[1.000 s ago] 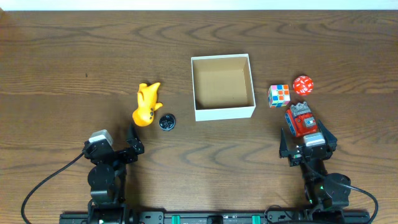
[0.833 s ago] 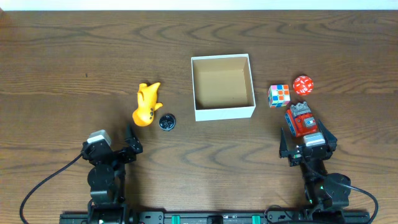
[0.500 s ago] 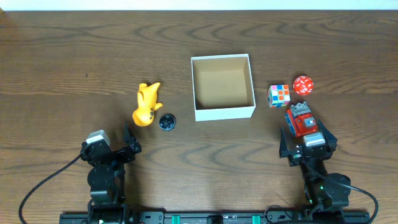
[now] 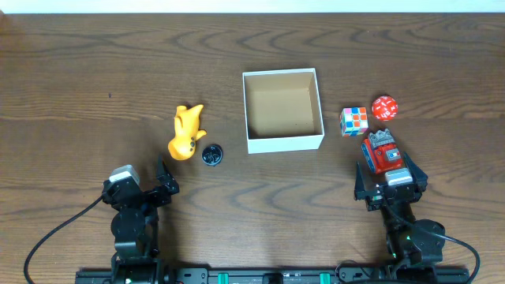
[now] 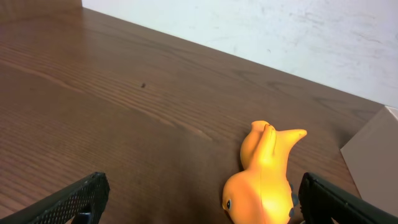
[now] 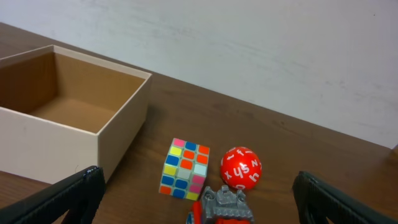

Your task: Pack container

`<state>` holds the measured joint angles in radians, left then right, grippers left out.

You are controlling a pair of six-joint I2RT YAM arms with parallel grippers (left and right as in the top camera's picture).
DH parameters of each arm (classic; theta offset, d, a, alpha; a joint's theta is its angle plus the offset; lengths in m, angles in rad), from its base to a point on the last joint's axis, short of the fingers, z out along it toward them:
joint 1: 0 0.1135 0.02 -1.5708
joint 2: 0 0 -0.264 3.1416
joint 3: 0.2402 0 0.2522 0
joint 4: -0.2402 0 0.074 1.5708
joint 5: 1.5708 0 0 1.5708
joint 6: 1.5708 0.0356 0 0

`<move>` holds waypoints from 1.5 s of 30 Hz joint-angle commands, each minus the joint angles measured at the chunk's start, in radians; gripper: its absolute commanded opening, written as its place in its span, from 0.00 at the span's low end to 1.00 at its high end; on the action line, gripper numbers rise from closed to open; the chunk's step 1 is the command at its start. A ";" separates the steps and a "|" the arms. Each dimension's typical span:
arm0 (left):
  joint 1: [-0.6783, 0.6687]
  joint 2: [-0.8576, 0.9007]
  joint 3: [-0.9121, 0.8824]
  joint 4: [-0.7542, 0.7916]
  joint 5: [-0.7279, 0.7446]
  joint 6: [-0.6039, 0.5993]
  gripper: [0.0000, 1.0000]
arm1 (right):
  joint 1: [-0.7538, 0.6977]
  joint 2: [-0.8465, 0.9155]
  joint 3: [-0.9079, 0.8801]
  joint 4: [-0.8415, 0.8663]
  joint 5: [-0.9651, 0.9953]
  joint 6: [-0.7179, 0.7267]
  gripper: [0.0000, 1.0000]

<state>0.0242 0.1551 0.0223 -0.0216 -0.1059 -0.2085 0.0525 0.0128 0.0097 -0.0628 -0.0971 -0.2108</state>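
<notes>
1. The container (image 4: 286, 143) sits open side up near the middle of the counter, slightly toward the far edge. Its brown inside is empty.
2. On its left lie a yellow duck (image 4: 185, 132) and a small black disc (image 4: 211, 154). On its right, toward the right edge, are a puzzle cube (image 4: 354, 121), a red ball (image 4: 384, 107) and a red robot toy (image 4: 381, 151).
3. The left gripper (image 5: 202, 196) hangs near the front edge with its fingers spread wide and empty, and the duck lies just ahead of it.
4. The right gripper (image 6: 196, 190) is likewise spread wide and empty near the front edge, just behind the robot toy.
5. Handling estimate: the thin cardboard is probably light. The walls likely flex mid-span, and the box likely slides on the smooth wood if nudged.
6. If it must be steadied, pinch one wall close to a corner. Lower toys in from above, clear of the rim.
</notes>
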 commanded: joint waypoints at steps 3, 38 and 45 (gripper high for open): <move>-0.002 -0.007 -0.018 -0.039 -0.037 0.013 0.98 | -0.006 -0.002 -0.004 -0.001 0.003 0.016 0.99; -0.002 -0.007 -0.018 -0.039 -0.037 0.013 0.98 | -0.006 1.009 1.006 -0.273 0.078 0.038 0.99; -0.002 -0.007 -0.018 -0.039 -0.037 0.013 0.98 | -0.027 1.249 1.339 -0.663 0.078 -0.019 0.99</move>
<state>0.0242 0.1551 0.0246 -0.0238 -0.1127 -0.2081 0.0460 1.2217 1.2472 -0.6670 -0.0116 -0.1959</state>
